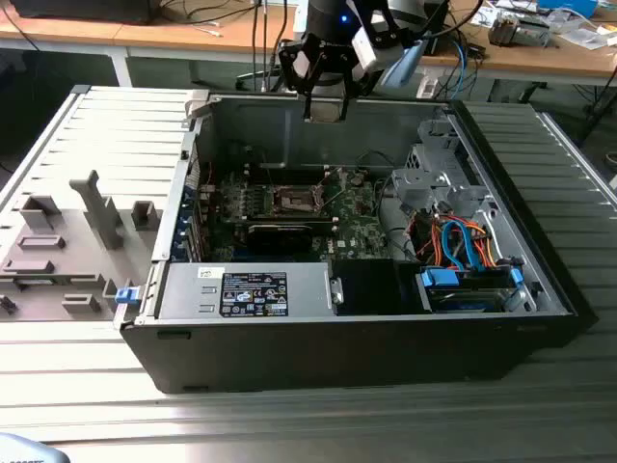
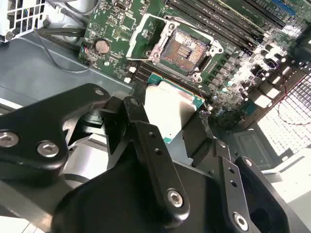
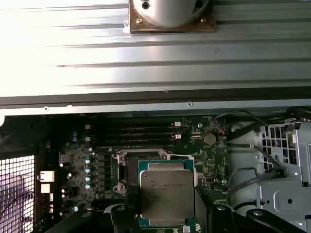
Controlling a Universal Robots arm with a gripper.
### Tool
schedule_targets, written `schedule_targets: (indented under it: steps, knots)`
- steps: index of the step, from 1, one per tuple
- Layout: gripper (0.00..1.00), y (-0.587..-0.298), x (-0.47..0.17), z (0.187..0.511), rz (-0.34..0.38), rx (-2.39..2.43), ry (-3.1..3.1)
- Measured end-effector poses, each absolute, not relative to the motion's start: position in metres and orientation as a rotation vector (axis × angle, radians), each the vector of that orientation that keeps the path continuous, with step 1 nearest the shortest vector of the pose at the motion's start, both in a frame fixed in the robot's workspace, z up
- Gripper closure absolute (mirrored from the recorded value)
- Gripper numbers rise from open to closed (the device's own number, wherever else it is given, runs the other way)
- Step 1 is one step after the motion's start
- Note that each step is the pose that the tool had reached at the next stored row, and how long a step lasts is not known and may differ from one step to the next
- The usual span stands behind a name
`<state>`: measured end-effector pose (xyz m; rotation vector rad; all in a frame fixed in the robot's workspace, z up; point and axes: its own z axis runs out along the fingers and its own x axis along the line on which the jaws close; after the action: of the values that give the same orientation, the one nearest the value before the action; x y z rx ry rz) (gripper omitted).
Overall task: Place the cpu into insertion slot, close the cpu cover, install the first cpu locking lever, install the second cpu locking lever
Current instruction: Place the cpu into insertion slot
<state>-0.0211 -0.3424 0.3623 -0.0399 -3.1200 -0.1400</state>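
- Holding the cpu (image 3: 166, 196) by two opposite edges, your tool (image 1: 326, 104) hangs above the open computer case (image 1: 540, 280).
- The insertion slot (image 2: 187, 48) lies bare below, with the cpu cover (image 2: 140, 38) swung aside.
- Judge the chip light, stiff, slick-topped and fragile underneath; grip its edges only, gently.

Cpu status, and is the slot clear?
Gripper shut on cpu, held above board. Not yet in slot. Slot bare, nothing in the way.
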Motion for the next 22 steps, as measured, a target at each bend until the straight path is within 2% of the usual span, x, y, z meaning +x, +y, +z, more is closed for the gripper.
schedule_targets:
  steps: [22]
  knots:
    - [0.45,-0.3425,-0.0228,0.3572,-0.14,-0.04,-3.12]
